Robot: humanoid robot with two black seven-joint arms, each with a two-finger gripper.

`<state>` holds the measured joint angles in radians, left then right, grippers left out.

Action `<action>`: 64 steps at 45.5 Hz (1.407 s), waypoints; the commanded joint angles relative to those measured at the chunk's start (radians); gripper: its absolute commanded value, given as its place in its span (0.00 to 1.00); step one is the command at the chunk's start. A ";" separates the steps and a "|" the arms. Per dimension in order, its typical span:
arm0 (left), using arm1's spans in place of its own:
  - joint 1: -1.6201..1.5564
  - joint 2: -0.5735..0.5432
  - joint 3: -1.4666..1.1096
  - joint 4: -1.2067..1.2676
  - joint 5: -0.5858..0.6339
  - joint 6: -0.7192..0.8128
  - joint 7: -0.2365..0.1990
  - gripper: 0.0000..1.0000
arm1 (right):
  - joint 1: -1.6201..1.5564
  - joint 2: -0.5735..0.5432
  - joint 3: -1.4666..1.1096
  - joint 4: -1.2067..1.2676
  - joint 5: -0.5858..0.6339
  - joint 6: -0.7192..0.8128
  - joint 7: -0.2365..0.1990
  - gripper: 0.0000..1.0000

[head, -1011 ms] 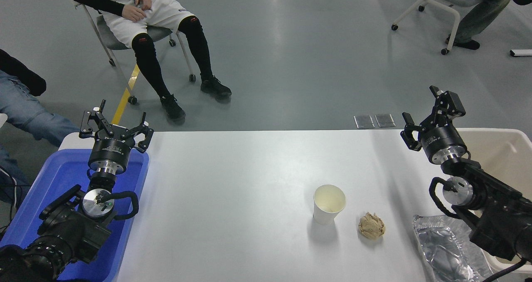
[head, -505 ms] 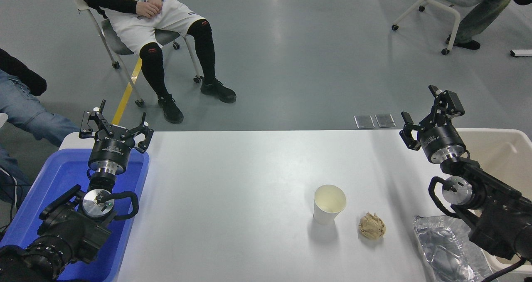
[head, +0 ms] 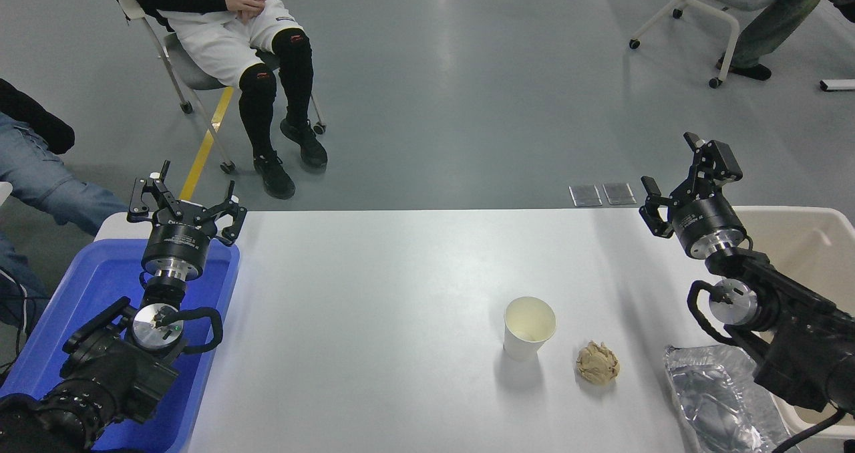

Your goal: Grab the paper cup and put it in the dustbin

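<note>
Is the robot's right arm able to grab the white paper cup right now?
Probably yes. The right gripper is open, and bare white table lies between it and the upright white paper cup. The crumpled tan paper ball sits apart.

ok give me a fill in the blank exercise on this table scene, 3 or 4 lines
1. The cup stands ____ on the table, mouth up.
2. The paper ball lies to the cup's ____ in the picture.
3. The left gripper hangs over the ____ bin.
4. The right gripper is open and holds ____, beside the dustbin.

Missing words: upright; right; blue; nothing
</note>
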<state>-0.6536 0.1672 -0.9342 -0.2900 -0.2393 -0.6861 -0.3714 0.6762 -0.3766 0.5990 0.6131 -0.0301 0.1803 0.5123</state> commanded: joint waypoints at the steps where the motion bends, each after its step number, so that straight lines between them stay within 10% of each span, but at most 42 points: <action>1: 0.000 0.000 0.000 0.000 0.000 -0.001 0.000 0.99 | 0.032 -0.001 -0.103 -0.001 0.001 0.007 0.002 1.00; 39: 0.000 0.000 0.000 0.000 0.000 -0.003 0.000 0.99 | 0.451 -0.228 -0.992 0.149 -0.080 0.028 0.000 1.00; 64: 0.000 0.000 0.000 0.000 0.000 -0.001 0.000 0.99 | 0.850 -0.197 -1.404 0.204 -0.333 0.505 -0.055 1.00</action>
<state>-0.6534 0.1672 -0.9342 -0.2899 -0.2392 -0.6887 -0.3712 1.3210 -0.5963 -0.6027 0.7997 -0.2480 0.4729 0.4737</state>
